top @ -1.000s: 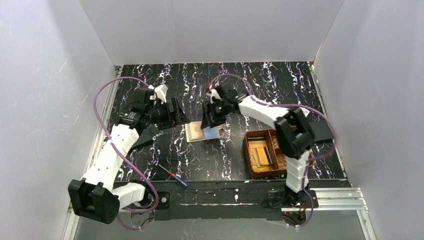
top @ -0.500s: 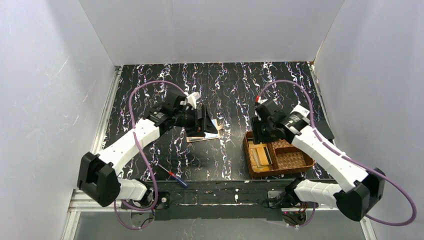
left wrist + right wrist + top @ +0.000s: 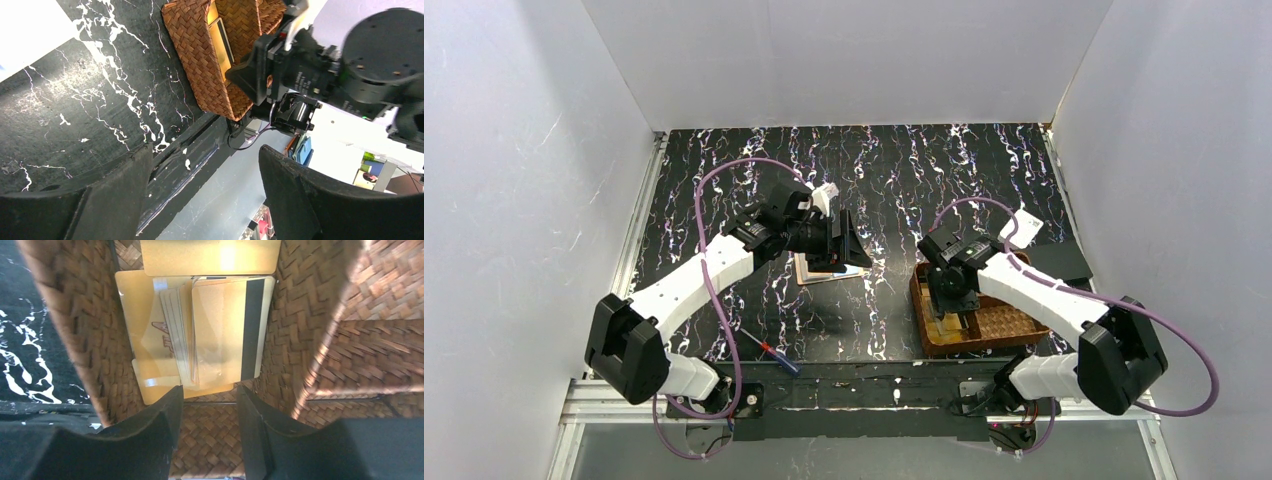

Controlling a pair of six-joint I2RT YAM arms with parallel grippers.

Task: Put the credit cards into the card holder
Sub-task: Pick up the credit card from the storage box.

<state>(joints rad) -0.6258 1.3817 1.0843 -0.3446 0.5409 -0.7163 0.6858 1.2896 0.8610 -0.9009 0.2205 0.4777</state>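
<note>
Gold rectangular credit cards (image 3: 220, 335) lie in herringbone-woven basket (image 3: 82, 340).

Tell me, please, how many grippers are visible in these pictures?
2. The left gripper is open above the middle of the table; the right gripper, jaws apart, hangs above the gold cards in the woven basket. None seems hidden.

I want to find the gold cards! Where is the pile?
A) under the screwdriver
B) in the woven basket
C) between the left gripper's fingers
B: the right wrist view shows the gold cards piled inside the woven basket, just ahead of the right gripper.
</note>
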